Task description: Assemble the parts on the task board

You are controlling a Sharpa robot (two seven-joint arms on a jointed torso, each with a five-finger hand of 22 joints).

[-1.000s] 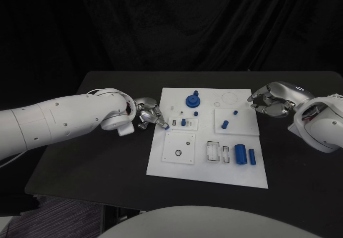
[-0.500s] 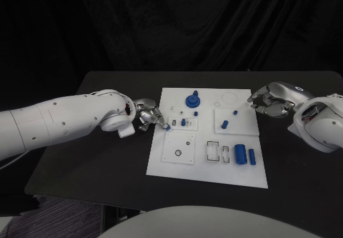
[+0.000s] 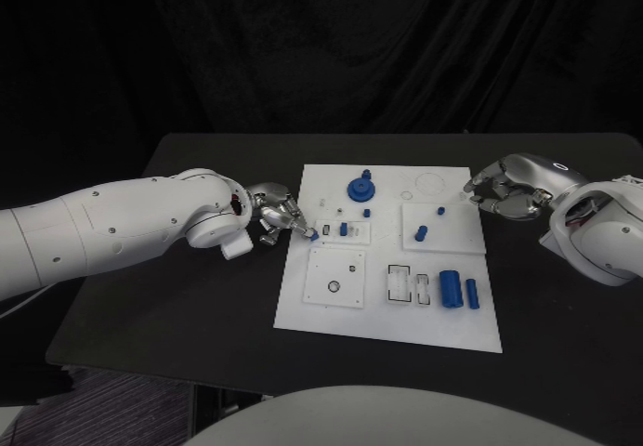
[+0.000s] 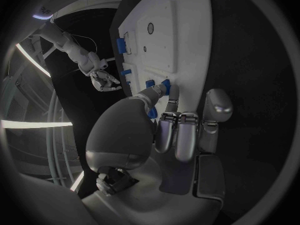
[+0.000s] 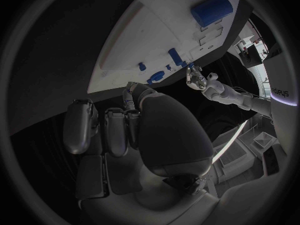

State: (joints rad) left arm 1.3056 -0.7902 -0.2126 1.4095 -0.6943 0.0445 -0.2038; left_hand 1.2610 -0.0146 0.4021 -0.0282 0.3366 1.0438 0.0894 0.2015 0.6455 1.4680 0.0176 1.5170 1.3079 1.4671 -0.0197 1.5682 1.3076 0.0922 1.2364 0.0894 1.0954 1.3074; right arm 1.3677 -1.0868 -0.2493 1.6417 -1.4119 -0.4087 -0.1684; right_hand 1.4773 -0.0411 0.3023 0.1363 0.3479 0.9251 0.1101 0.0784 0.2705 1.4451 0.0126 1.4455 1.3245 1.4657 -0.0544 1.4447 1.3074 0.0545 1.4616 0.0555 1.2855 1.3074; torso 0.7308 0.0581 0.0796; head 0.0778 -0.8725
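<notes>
The left hand [image 3: 279,221] stands at the left edge of the white task board [image 3: 335,316], with its fingers bent down toward the plate. Between its fingertips it pinches a small blue part [image 3: 312,237], and this part is just over the board's edge, beside the small recessed block that holds one short blue peg [image 3: 345,229]. From the wrist camera of the same hand the blue part [image 4: 152,112] shows between the thumb and the curled fingers [image 4: 177,135], close to the board [image 4: 181,30]; whether the part already touches the plate I cannot tell.

The right hand [image 3: 506,192] rests at the board's far right corner, off the plate and above the black table [image 3: 175,307]. Its fingers are curled in and I see nothing in them. In its own wrist camera the fingers [image 5: 103,130] lie folded against the palm, well apart from the parts.

Beyond the left hand, toward the board's far side, stands a blue knob on a round base [image 3: 361,189]. Between the two hands, nearer to the right one, two blue pins [image 3: 422,232] stand in a square plate. Toward the robot from the right hand lie a thick blue cylinder [image 3: 452,287] and a thinner blue bar [image 3: 473,294], side by side.
</notes>
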